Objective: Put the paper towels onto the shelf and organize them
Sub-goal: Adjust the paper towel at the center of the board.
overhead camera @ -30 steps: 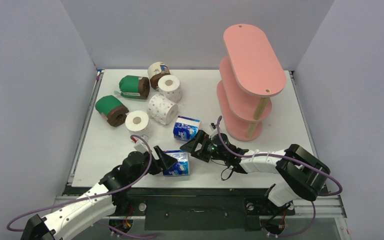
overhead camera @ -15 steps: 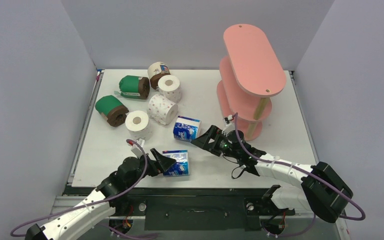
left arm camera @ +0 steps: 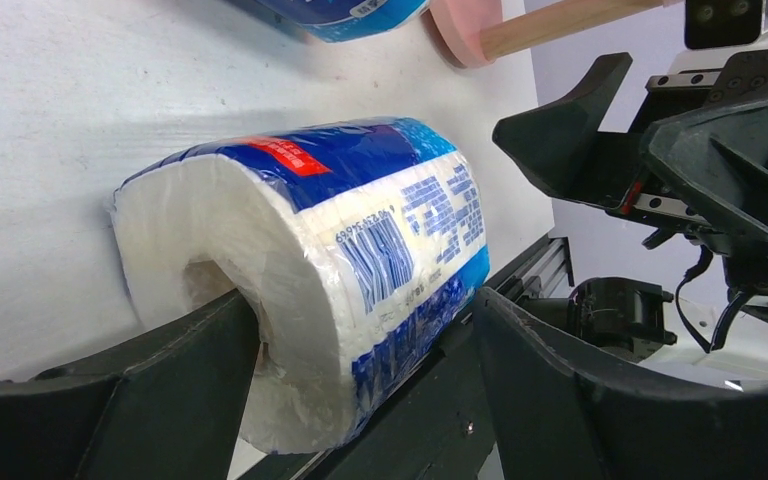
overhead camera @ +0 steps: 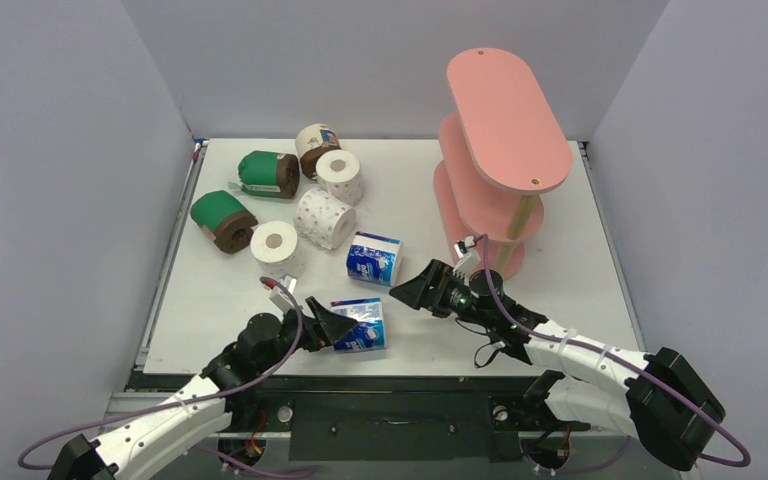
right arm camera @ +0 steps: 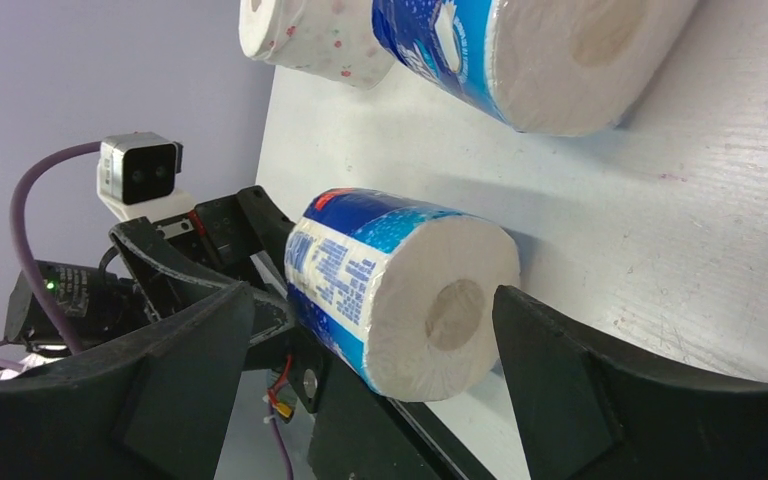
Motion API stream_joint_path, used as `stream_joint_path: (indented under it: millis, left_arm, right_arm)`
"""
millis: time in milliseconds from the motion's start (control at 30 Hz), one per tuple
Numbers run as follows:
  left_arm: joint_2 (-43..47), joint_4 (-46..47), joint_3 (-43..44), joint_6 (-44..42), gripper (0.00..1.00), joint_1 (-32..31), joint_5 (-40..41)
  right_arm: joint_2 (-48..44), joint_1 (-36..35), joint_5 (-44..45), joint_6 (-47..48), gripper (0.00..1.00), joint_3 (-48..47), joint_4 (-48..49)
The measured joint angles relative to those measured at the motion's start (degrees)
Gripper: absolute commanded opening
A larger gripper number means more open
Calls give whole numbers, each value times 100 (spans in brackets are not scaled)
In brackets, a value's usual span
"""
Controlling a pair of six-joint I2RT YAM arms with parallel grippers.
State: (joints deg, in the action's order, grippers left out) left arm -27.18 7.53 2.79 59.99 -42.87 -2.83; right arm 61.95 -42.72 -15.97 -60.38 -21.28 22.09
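Note:
My left gripper (overhead camera: 332,325) is closing on a blue-white paper towel roll (overhead camera: 360,325) near the table's front edge. One finger (left arm camera: 160,370) presses into its hollow end, and the roll (left arm camera: 340,250) sits tilted between the jaws. My right gripper (overhead camera: 415,292) stands open just right of that roll, facing its other end (right arm camera: 455,315), with a gap on both sides. A second blue-white roll (overhead camera: 374,258) lies behind them. The pink three-tier shelf (overhead camera: 508,120) stands at the back right with nothing visible on its top board.
Loose rolls lie at the back left: three white, one of them with pink dots (overhead camera: 324,217) (overhead camera: 340,175) (overhead camera: 278,245), two green-wrapped (overhead camera: 268,173) (overhead camera: 222,220) and one cream-wrapped (overhead camera: 315,145). The shelf's foot and wooden post (left arm camera: 570,12) stand close behind the right gripper. Grey walls enclose the table.
The right gripper has drawn back to the right, away from the roll, and stays open. The left gripper nudged the roll slightly right and tilted it.

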Motion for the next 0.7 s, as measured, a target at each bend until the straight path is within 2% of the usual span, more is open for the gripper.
stream_joint_path:
  millis: [267,600,700]
  left_arm:
    - [-426,531,-83,0,54,76,-184]
    - [-120,404,-79,-76,23,98,-240]
    - [-50,221,24,-136,21,98,-258]
  right_arm:
    - [-299,0,4,142,85,63,-90]
    - [-798,0,57,345,85,68,-507]
    - [-1091,0,127,459,85,68,-748]
